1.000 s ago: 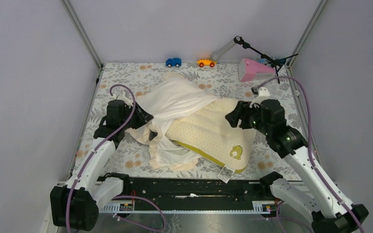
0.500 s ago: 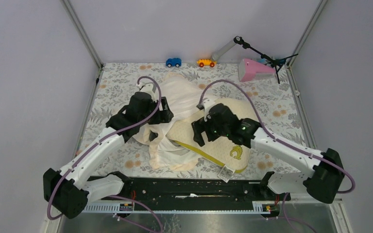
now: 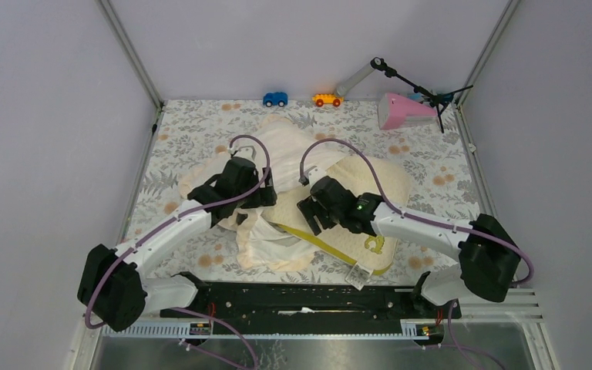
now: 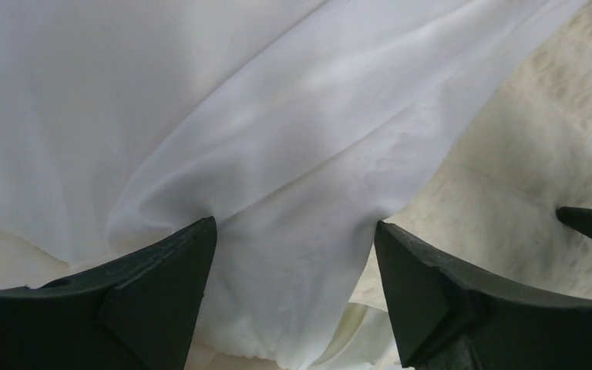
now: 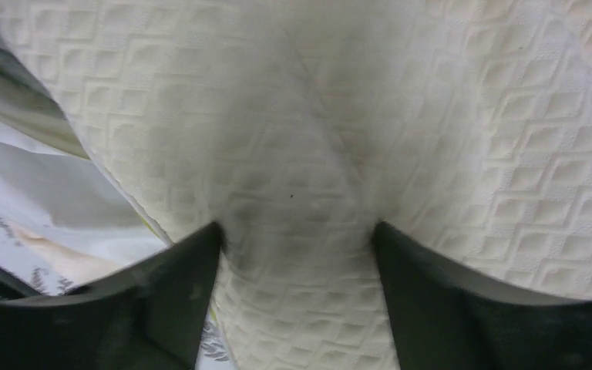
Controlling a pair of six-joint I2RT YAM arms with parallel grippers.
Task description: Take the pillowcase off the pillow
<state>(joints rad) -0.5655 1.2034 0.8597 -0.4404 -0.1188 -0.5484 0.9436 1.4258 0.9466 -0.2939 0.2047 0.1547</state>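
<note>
The pillow (image 3: 374, 196) lies mid-table, pale yellow and quilted, with a yellow-green side band and a logo at its near corner. The cream-white pillowcase (image 3: 281, 150) covers its far-left end and bunches in folds at the near left. My left gripper (image 3: 260, 193) is open and presses down on the pillowcase; in the left wrist view (image 4: 293, 223) a fold of white cloth (image 4: 262, 116) sits between its fingers, with the pillow (image 4: 524, 154) at the right. My right gripper (image 3: 314, 217) is open and pressed onto the bare pillow (image 5: 432, 116), which bulges between its fingers (image 5: 297, 227).
The table has a floral cloth (image 3: 193, 123). At the back edge stand a blue toy car (image 3: 275, 99), an orange toy car (image 3: 326, 99), a pink object (image 3: 401, 110) and a small black stand (image 3: 416, 86). Grey walls and frame posts close in the sides.
Both arms have swung in from the sides to the middle. The left gripper has come down on the pillowcase and the right gripper on the pillow's left part.
</note>
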